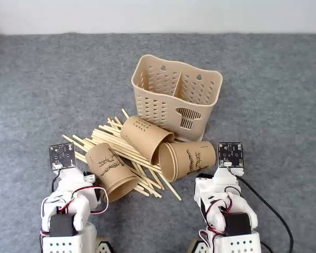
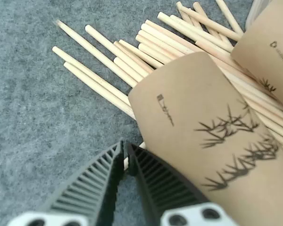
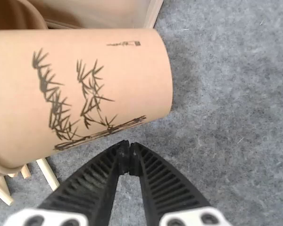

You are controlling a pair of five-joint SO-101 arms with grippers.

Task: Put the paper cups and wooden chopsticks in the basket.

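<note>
Tan paper cups with black bamboo print, beige basket, grey carpet.

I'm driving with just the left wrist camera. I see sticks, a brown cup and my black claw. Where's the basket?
Observer: The basket stands upright on the far side of the pile. It has two compartments, and both look empty.
Operator: How many cups are there?
Observer: Three, all lying on their sides. The left cup is by your left claw. The middle cup is nearest the basket, and the right cup is over by the other arm.
Operator: What's the other claw doing?
Observer: The right claw is shut and holding nothing, close beside the right cup.
</note>
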